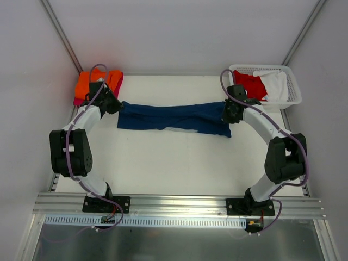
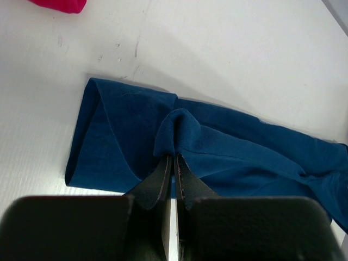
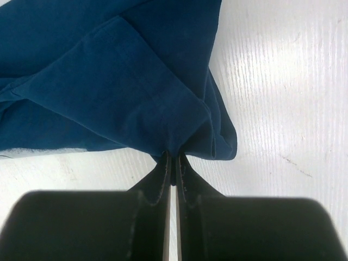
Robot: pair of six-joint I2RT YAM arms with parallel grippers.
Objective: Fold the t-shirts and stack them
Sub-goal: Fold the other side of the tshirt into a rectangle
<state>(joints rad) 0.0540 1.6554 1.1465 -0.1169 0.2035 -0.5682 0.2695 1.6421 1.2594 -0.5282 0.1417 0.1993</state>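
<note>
- Navy blue t-shirt (image 1: 174, 118) lies stretched as a long, folded band across the far half of the white table (image 1: 179, 174), spanning the gap between the two arms.
- Left gripper (image 2: 174, 159) is clamped on a bunched pinch of cloth at the band's left end, with its fingers pressed nearly together around the fabric.
- Right gripper (image 3: 173, 157) is likewise clenched on a gathered fold at the band's right end, and the cloth fans out from its tips.
- The shirt's middle rests on the table.
- Orange t-shirt (image 1: 82, 84) and magenta-pink t-shirt (image 1: 118, 81) lie piled at the far left corner, just behind the left gripper.
- Red t-shirt (image 1: 250, 84) and white t-shirt (image 1: 276, 84) sit in the basket (image 1: 294, 92) at the far right corner.
</note>
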